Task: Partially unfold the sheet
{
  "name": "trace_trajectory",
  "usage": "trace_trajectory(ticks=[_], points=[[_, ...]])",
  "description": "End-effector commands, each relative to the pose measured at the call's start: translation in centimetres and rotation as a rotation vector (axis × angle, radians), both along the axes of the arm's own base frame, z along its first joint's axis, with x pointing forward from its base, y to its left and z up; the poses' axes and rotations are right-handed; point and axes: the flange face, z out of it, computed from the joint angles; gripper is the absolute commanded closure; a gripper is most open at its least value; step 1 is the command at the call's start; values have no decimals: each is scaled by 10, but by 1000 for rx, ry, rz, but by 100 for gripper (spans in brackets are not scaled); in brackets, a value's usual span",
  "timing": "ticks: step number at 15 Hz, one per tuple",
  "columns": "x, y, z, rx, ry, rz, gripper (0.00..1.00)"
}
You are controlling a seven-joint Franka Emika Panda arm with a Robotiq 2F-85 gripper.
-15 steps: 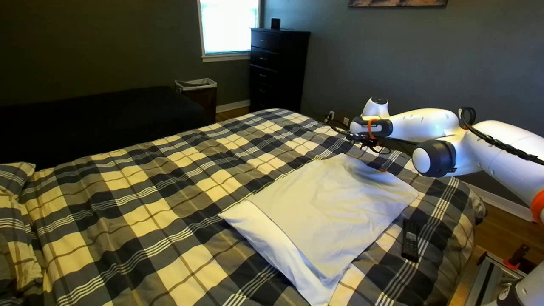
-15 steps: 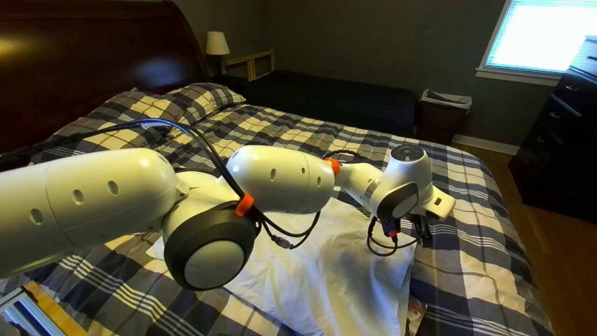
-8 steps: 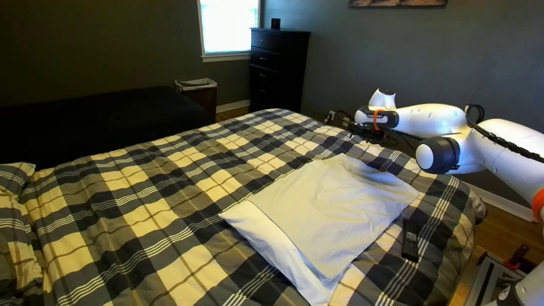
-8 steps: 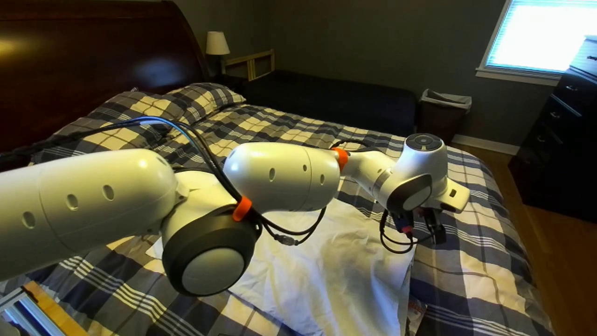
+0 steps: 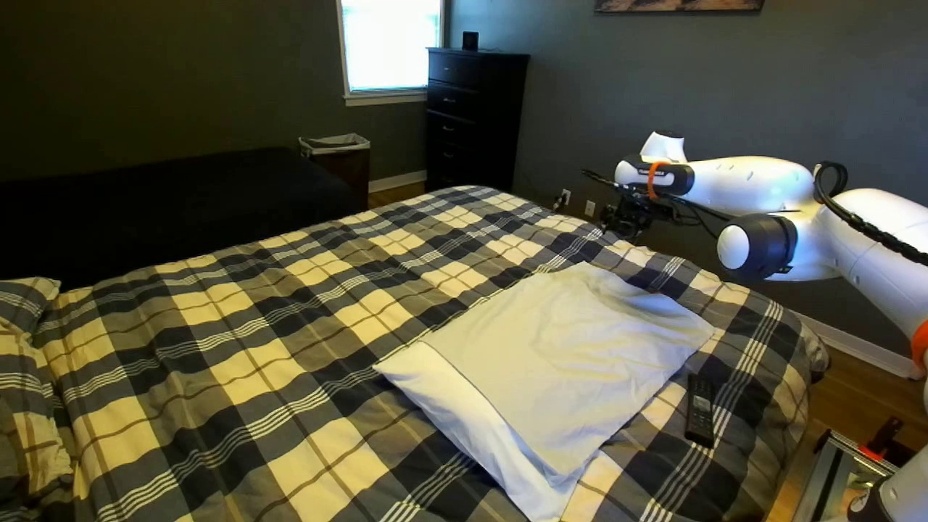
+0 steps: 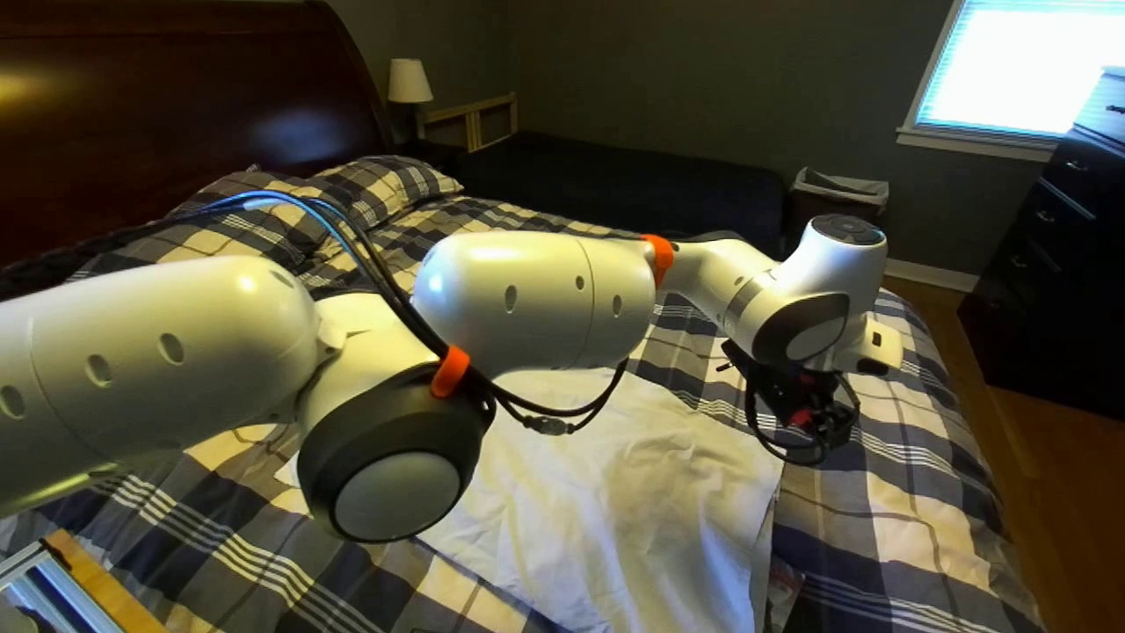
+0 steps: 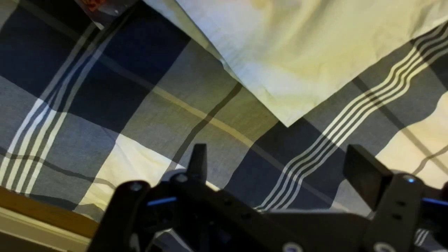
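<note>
I have the pincer [image 7: 279, 161] spread wide over the plaid bedspread [image 5: 254, 326], with nothing between its fingers [image 7: 198, 161]. It hangs just off one corner [image 7: 287, 115] of the sheet [image 5: 540, 355], apart from it and, going by both exterior views, raised above the cloth. The sheet itself lies fairly flat on the bedspread, folded in layers, the remote [image 5: 700, 409] just beside it and what looks like a packet [image 7: 110, 8] near the sheet's edge that leads away from that same corner.

My next move turns on how that corner points: in the wrist view it aims into the gap, almost midway between the fingers, so I judge that little sideways correction is needed. From the pincer, the rest of the sheet spreads away behind the corner; its longer axis, as far as the slant lets me tell, runs from this end to the strip of lower layer [image 5: 471, 428] showing at the sheet's opposite end.

I would reach in along the corner's diagonal, dip, and pinch the top layer [image 7: 304, 52] alone. A sliver of lower layer peeks out along the sheet's edge beside the corner, so going too deep could catch both layers, or a fold of bedspread
</note>
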Motion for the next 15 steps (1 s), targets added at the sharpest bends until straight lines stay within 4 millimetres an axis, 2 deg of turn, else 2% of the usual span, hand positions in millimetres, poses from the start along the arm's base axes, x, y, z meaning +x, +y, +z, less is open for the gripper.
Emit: trace_trajectory(ticks=[1,11,14,15], points=[[-8,8,16,77,106,105,0],[-24,41,73,188,350,293,0],[-24,55,84,218,396,353,0],[-21,48,80,206,347,310,0]])
